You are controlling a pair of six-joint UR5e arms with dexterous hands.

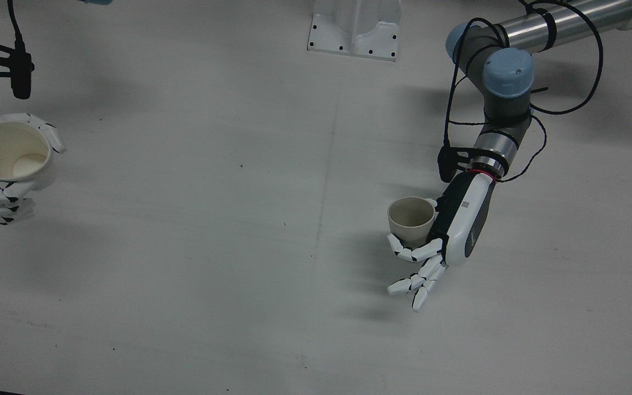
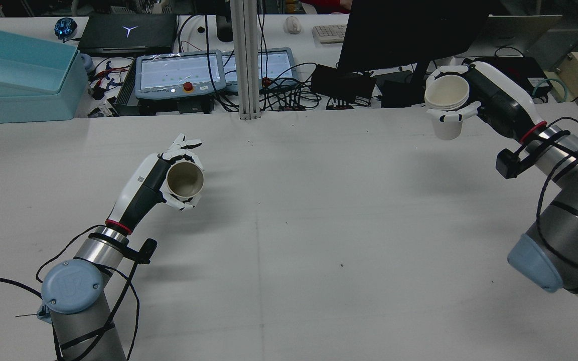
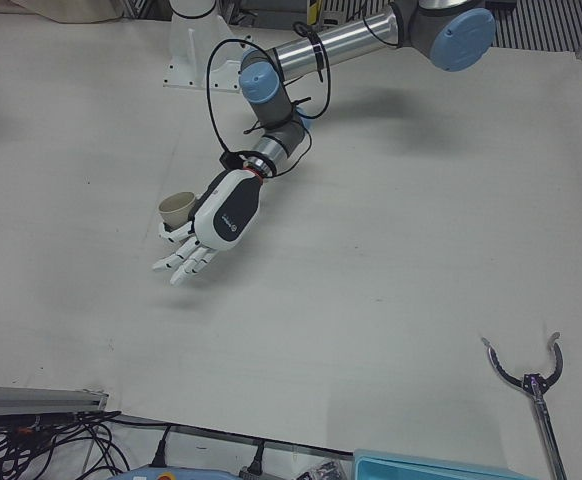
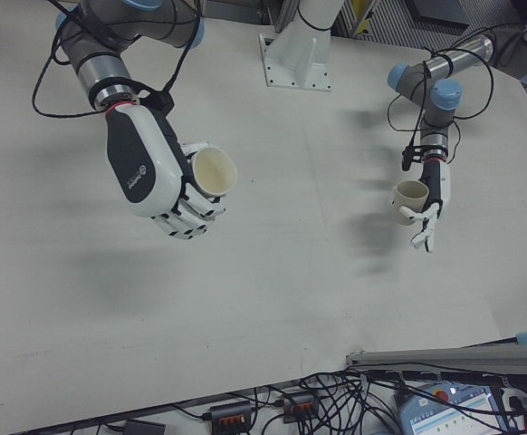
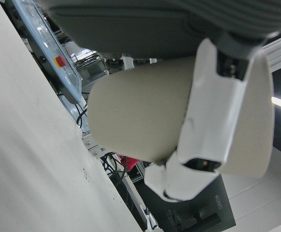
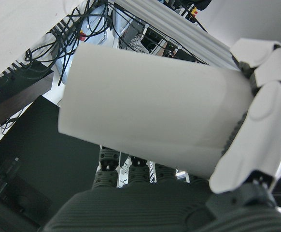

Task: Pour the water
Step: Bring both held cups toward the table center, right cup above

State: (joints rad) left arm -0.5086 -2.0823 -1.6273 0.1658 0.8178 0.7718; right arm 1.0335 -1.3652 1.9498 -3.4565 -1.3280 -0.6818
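The left hand (image 2: 168,175) is holding a small tan cup (image 2: 184,179) up above the white table (image 2: 319,225). Some of its fingers (image 1: 412,253) are wrapping around the cup, and the other fingers are sticking out straight past it. In the rear view the tan cup is tipping, so its open mouth is facing toward the camera. In the front view you can see down into it, and it is looking empty, though I cannot be sure.

The right hand (image 2: 474,98) is holding a bigger white cup (image 2: 447,105) up high on the right side of the table, at the far edge. Its fingers (image 2: 454,115) are closing around the cup just below the rim. The white cup is standing almost upright with its mouth up. In the front view the inside is looking pale and I cannot tell if water is in it.

The two cups are well apart, one on each side of the table.

Past the far edge of the table a light blue bin (image 2: 18,80) is sitting at the left, with two screens (image 2: 178,75) and a tangle of black cables (image 2: 294,90) beside it. A black grabber tool (image 3: 531,385) is lying on the table near the operators' side
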